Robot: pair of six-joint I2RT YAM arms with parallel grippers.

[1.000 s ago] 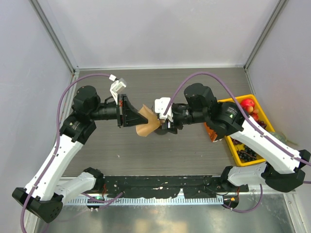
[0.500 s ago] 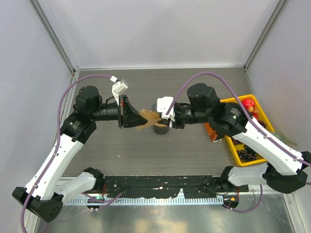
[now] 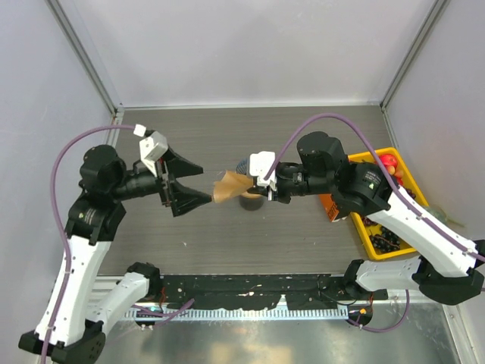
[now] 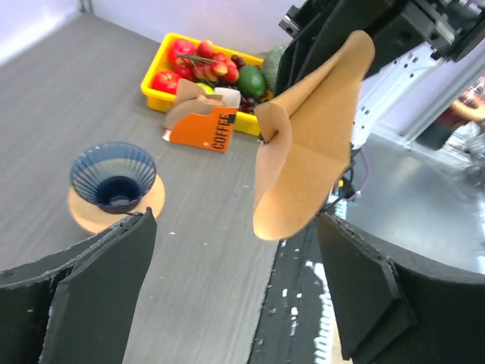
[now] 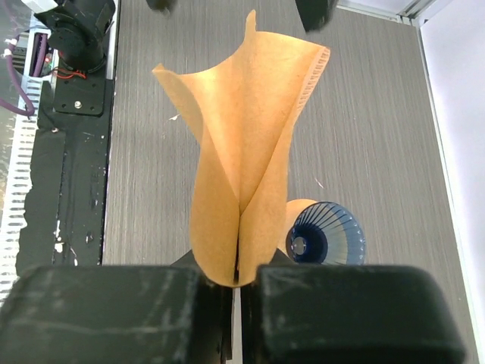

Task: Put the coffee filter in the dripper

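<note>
The tan coffee filter point(image 5: 242, 152) is pinched at its pointed end by my right gripper point(image 5: 239, 277), which is shut on it and holds it in the air with its fan end spread. From above, the coffee filter point(image 3: 227, 186) sticks out to the left of the right gripper point(image 3: 246, 186). The dripper point(image 5: 326, 233), a dark blue ribbed cone on a wooden ring, stands on the table just beside and below the filter; in the top view the dripper point(image 3: 241, 162) is mostly hidden by the gripper. My left gripper point(image 3: 198, 183) is open, a short way left of the filter point(image 4: 311, 144), touching nothing.
An orange coffee box point(image 4: 204, 125) stands right of the dripper point(image 4: 114, 178), against a yellow tray point(image 4: 155, 76) of fruit. From above, the tray point(image 3: 362, 236) lies at the table's right edge under the right arm. Grey walls close the left, back and right.
My left gripper has opened, let go of the filter and drawn back to the left. The right gripper has shut on the filter's point and now holds it alone.
</note>
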